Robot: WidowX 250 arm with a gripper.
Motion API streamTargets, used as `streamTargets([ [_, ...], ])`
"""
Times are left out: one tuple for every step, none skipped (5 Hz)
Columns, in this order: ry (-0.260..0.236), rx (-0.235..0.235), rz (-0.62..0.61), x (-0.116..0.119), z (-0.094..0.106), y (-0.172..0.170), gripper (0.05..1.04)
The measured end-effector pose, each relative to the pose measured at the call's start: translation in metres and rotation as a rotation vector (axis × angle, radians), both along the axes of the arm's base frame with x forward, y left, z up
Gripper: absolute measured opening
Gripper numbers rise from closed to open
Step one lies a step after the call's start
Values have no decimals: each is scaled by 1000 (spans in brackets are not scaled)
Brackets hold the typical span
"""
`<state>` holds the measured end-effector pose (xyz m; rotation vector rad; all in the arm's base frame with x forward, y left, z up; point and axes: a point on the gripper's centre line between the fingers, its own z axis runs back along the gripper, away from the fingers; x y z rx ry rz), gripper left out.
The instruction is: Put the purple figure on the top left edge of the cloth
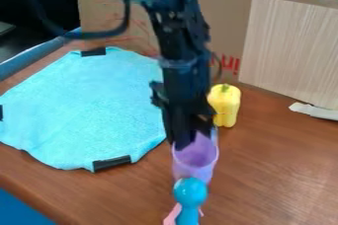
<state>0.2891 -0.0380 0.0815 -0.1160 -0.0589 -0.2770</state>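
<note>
The black gripper hangs at the lower middle of the view, at the far rim of a purple cup-like object and overlapping its opening. Whether it holds this object cannot be made out. The purple object's open end faces up, and its lower part is partly hidden behind a blue round-headed figure. The turquoise cloth lies spread on the table to the left of the gripper, with black strips at several places on its edge. The arm covers part of the cloth's right side.
A yellow pepper stands just right of the gripper. The blue figure, with pink parts beside its base, is at the front edge of view. Cardboard and a pale wood panel line the back. A whitish strip lies at right.
</note>
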Motion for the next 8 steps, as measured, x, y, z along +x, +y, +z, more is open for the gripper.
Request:
streamTargets([
  [-27,-48,62,3,16,14,57],
  [-51,-94,146,10,35,36,57],
  [-83,-126,240,20,51,57,57],
  [-96,-131,351,35,57,83,55],
  [-95,-129,455,54,56,100,55],
  [-86,-100,537,70,50,113,55],
  [-57,-66,648,81,33,141,55],
  [-36,-38,760,86,22,176,55],
])
